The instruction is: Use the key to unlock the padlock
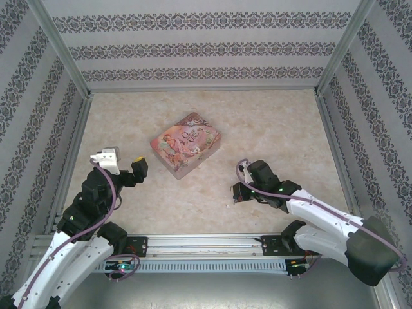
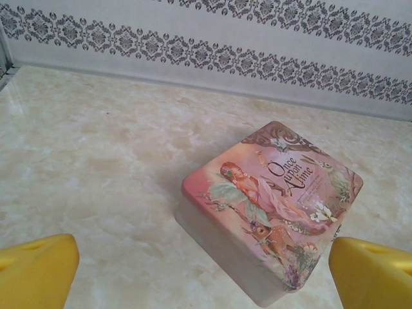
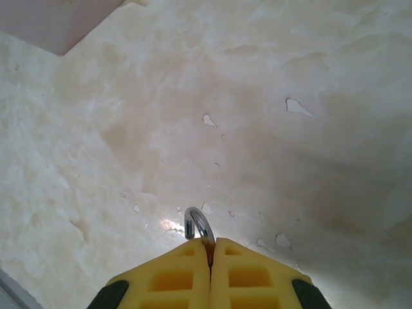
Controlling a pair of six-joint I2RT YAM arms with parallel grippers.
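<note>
My right gripper [image 3: 209,248] pinches a silver loop [image 3: 197,224], likely the padlock's shackle; left gripper [image 2: 206,270] gapes empty toward the tin [image 2: 270,206], ready to steady it.

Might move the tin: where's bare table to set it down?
Widest bare table: far right, between the pink tin, back wall and right frame. Also bare: the strip behind the tin, and the near middle between the arms. Tight: between the tin and the open jaws of the left arm, and around the shut jaws of the right arm.
</note>
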